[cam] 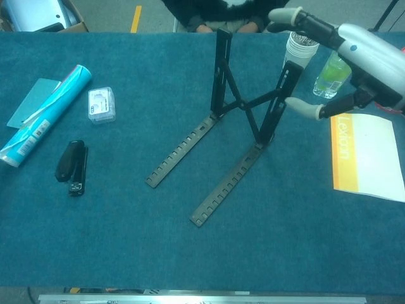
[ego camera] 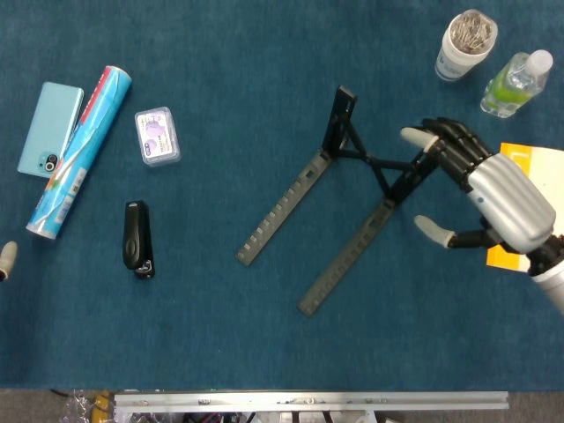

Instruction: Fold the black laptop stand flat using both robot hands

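The black laptop stand (ego camera: 352, 189) sits unfolded a little right of centre on the blue tabletop (ego camera: 229, 344). I see its two notched base rails lying flat and running toward me, while the two uprights stand raised at the far end, joined by crossed braces; the chest view shows them clearly upright (cam: 243, 104).

My right robot hand (ego camera: 480, 198) hangs just to the right of the stand's right upright, fingers spread apart and holding nothing; the thumb points toward the stand. From either view I cannot tell whether the fingertips touch the upright. Of my left robot hand (ego camera: 6, 257) only one pale fingertip shows at the left edge in the head view, so I cannot tell how it is set.

Under the right robot hand's wrist lies a yellow and white Lexicon booklet (cam: 364, 155). Beyond it stand a clear bottle of green liquid (ego camera: 514, 82) and a white cup of paper clips (ego camera: 465, 44).

Well to the left lie a black stapler (ego camera: 137, 240), a small clear plastic box (ego camera: 157, 136), a blue tube (ego camera: 81, 150) and, just beside it, a light teal phone (ego camera: 50, 129).
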You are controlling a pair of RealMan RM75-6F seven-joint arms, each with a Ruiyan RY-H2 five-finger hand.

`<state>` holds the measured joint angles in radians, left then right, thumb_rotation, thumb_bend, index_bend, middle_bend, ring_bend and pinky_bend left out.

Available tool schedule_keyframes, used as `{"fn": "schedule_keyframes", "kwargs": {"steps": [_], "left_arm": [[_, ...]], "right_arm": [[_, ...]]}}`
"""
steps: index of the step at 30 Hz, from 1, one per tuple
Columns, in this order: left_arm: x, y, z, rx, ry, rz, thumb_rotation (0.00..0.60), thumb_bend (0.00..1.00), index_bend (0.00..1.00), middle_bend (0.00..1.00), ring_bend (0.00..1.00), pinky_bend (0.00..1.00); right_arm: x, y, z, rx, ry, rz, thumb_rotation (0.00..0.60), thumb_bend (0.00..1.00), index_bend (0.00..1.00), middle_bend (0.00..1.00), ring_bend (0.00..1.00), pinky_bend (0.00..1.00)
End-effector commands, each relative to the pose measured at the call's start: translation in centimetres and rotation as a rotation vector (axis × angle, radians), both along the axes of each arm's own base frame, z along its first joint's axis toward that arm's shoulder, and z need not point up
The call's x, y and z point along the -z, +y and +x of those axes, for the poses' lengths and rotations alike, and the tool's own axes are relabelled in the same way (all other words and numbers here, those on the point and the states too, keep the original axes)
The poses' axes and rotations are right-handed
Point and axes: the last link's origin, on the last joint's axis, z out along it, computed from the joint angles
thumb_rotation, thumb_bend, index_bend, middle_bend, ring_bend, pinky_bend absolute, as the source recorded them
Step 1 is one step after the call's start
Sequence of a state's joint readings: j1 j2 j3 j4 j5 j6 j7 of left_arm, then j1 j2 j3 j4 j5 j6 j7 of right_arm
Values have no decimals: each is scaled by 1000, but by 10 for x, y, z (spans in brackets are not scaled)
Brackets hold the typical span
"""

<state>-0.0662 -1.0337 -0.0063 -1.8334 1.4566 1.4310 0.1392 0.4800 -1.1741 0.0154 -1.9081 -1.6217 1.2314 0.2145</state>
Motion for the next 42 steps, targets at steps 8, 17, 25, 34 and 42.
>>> {"fn": "schedule_keyframes", "kwargs": {"steps": [8, 17, 25, 34, 42], "left_arm": [[1, -2, 3, -6, 6, -1, 600, 315, 0, 0, 0, 0], [0, -2, 2, -10, 8, 4, 600, 315, 0, 0, 0, 0], [0, -2, 2, -10, 11, 5, 600, 316, 0, 0, 0, 0], [-4, 0, 3, 0, 20, 12, 600, 316, 0, 0, 0, 0], [-9, 9, 13, 61, 65, -19, 600, 316, 0, 0, 0, 0]], "right_arm": [[11, -3, -21, 60, -13, 74, 600, 102, 0, 109, 0, 0], [22, -1, -21, 48, -41, 126, 600, 86, 0, 113, 0, 177], [27, 9, -14, 3, -64, 192, 600, 86, 0, 117, 0, 211], [27, 21, 4, -72, -123, 272, 600, 86, 0, 117, 0, 211], [24, 17, -4, -87, -26, 230, 600, 87, 0, 117, 0, 211]]}}
